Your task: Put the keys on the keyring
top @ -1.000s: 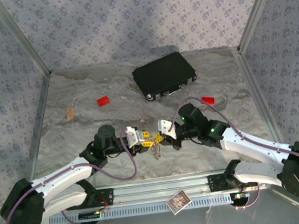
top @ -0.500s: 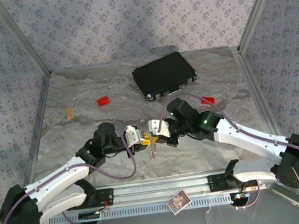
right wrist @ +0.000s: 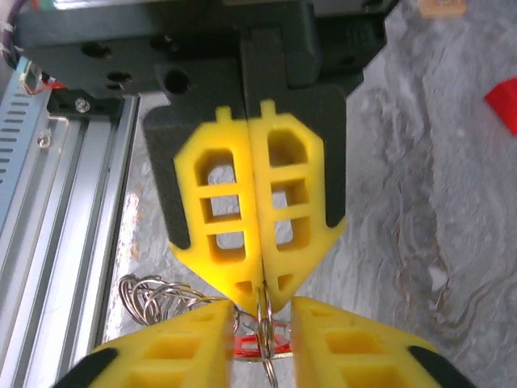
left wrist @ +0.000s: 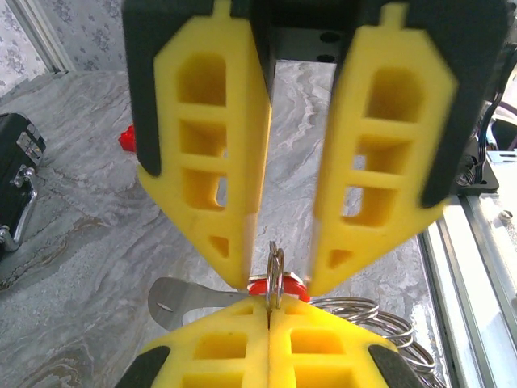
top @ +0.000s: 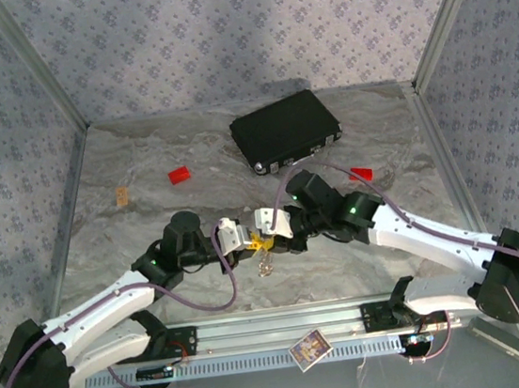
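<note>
My left gripper (left wrist: 269, 311) is shut on the keyring (left wrist: 275, 271), a thin silver split ring that stands edge-on out of its yellow fingertips. A red-tagged key (left wrist: 279, 285) with a flat metal blade (left wrist: 182, 299) hangs just behind the ring. My right gripper (right wrist: 262, 311) is open, with one finger on each side of the same keyring (right wrist: 262, 319) and apart from it. The red key (right wrist: 258, 349) shows between those fingers. From above, the left gripper (top: 244, 238) and the right gripper (top: 269, 229) meet tip to tip over the near middle of the table.
A loose coil of wire rings (left wrist: 380, 315) hangs beside the key. A black case (top: 285, 131) lies at the back. Red blocks (top: 179, 175) (top: 361, 174) and a small tan piece (top: 122, 196) lie on the marble. The aluminium rail (right wrist: 48, 202) runs along the near edge.
The left gripper has closed onto the ring. The right gripper has opened and shifted left, and now straddles the ring. Both arms drew closer together.
</note>
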Motion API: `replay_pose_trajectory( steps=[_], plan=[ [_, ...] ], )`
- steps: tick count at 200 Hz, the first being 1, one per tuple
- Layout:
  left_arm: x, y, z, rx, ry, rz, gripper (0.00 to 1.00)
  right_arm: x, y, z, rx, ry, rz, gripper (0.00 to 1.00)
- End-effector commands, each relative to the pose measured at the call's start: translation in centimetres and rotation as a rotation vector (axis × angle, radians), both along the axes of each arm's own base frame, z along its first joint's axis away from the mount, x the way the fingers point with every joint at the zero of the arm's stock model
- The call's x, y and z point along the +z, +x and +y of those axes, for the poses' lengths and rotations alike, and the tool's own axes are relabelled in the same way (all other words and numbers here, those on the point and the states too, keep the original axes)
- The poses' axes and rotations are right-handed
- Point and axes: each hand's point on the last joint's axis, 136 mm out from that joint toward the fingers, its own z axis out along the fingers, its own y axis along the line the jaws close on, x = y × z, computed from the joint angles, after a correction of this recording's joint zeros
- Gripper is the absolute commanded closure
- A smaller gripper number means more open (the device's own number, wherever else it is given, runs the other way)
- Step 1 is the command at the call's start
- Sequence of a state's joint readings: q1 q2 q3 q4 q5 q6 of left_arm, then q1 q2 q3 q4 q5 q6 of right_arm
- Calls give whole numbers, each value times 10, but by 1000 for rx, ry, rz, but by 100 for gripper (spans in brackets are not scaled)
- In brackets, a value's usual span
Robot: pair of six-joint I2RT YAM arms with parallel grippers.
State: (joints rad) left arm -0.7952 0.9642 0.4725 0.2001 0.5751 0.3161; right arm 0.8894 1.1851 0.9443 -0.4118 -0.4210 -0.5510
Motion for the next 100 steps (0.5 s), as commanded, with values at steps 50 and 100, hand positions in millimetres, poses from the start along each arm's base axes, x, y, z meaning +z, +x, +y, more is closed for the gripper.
replay_pose_trajectory(
  steps=[50,100],
  plan=[
    [18,-2,-5,0,-161,-36,100,17,-6,-13,-26,321,79,65],
    [16,-7,-8,-40,-173,-21,100,3,-3,-11,-36,312,105,66]
  ],
)
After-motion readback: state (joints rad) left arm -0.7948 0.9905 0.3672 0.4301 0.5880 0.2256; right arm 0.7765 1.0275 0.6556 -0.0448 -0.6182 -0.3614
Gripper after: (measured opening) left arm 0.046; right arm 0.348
